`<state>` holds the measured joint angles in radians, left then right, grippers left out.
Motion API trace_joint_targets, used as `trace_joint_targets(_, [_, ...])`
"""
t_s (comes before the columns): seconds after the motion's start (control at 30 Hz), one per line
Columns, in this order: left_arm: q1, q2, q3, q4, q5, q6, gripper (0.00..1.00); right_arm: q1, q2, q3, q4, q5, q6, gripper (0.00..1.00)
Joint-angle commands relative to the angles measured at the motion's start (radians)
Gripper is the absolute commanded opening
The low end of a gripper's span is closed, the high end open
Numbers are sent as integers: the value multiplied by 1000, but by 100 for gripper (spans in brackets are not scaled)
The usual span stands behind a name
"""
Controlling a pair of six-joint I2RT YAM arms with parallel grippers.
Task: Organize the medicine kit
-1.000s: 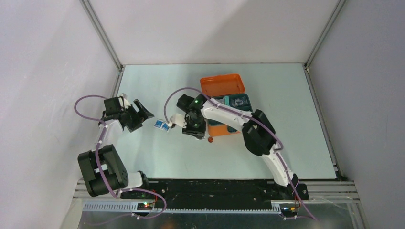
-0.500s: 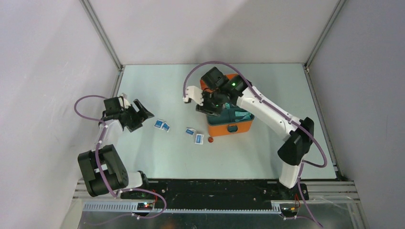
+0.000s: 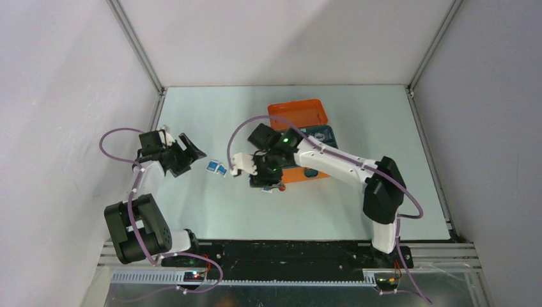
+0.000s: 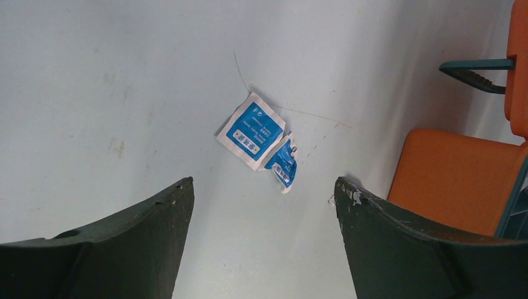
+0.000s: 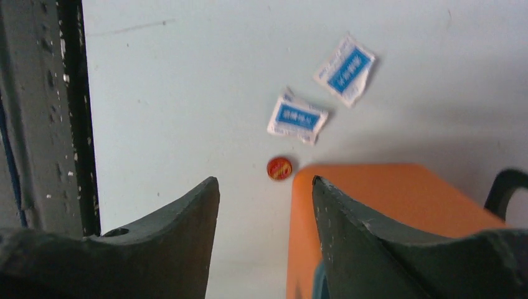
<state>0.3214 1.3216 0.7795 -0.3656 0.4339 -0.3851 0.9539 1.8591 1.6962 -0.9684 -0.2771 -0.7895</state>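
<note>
The orange medicine kit (image 3: pixel 298 115) stands at the middle of the table with its lid up and a teal inside (image 3: pixel 323 135). My right gripper (image 3: pixel 261 179) hovers at its front left corner. In the right wrist view this gripper (image 5: pixel 264 182) is open and empty above the kit's orange corner (image 5: pixel 373 199). Beyond it lie two blue-white packets (image 5: pixel 297 117) (image 5: pixel 346 70) and a small red round piece (image 5: pixel 279 168). My left gripper (image 3: pixel 190 153) is open at the left, with nothing between its fingers (image 4: pixel 264 187). It faces two more packets (image 4: pixel 252 131) (image 4: pixel 285 163).
The left wrist view shows the kit's orange side (image 4: pixel 461 180) and dark lid handle (image 4: pixel 476 70) at the right. White walls and metal rails enclose the table. A black rail (image 5: pixel 80 112) runs along the table's near edge, left in the right wrist view.
My right arm swung from the packets up over the kit, then back down to its front left corner, and its jaws now stand wider. The left arm has not moved.
</note>
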Motion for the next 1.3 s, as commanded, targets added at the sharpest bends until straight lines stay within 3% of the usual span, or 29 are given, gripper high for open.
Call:
trace_joint_targets(0.0, [5, -40, -16, 35, 18, -6, 88, 43, 97, 80, 87, 1, 60, 66])
trace_joint_targets(0.07, [3, -48, -19, 38, 18, -4, 88, 46, 166, 124, 82, 16, 113, 90])
trace_joint_targets(0.13, [4, -52, -22, 39, 20, -6, 88, 38, 254, 170, 60, 25, 149, 99])
trace_joint_targets(0.43, [4, -36, -22, 44, 24, -11, 89, -47, 439, 348, -31, 29, 262, 99])
trace_joint_targets(0.97, [4, -24, -17, 48, 32, -17, 90, -37, 467, 322, -55, -32, 244, 88])
trace_joint_targets(1.27, [4, -30, -20, 49, 35, -17, 90, 4, 455, 259, -51, 74, 245, 81])
